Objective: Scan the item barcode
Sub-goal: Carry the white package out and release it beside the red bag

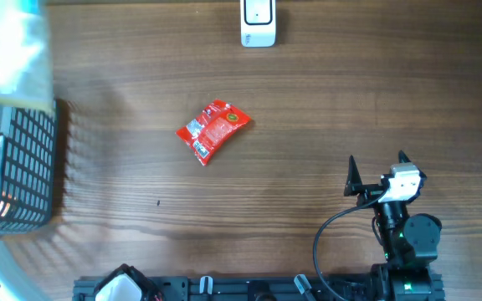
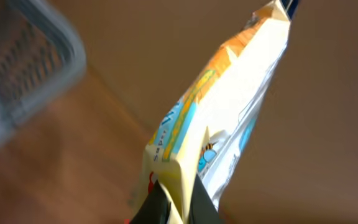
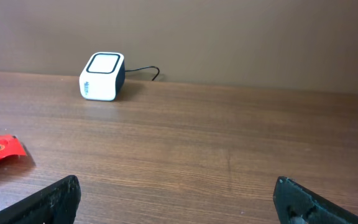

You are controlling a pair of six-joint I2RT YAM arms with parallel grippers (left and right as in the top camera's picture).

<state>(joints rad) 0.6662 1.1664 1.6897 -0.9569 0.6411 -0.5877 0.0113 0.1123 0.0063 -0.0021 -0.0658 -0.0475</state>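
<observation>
Looking through the left wrist view, you see the left claw [image 2: 178, 206] clamped shut on the bottom edge of a glossy yellow, white and blue plastic snack bag [image 2: 229, 106]. The bag is lifted off the brown wooden desk [image 1: 308, 109]. In that view its long axis runs from the claw at 6 o'clock up to its far end at about 1 o'clock, where a crimped seam shows. No barcode is legible on the face you can see.

From overhead, the bag is only a pale blur at the 10 o'clock corner, above the grey wire-mesh basket [image 1: 32, 167] that sits at the 9 o'clock edge. The white box-shaped barcode scanner [image 1: 258, 23] stands at 12 o'clock, well apart from the bag.

A red crinkled foil packet [image 1: 213, 130] lies flat near the middle of the desk, with its long axis running from 7 o'clock to 1 o'clock.

Your right claw [image 1: 377, 159] is at about 4 o'clock with its jaws spread wide and nothing between them. Its fingers point toward 12 o'clock.
</observation>
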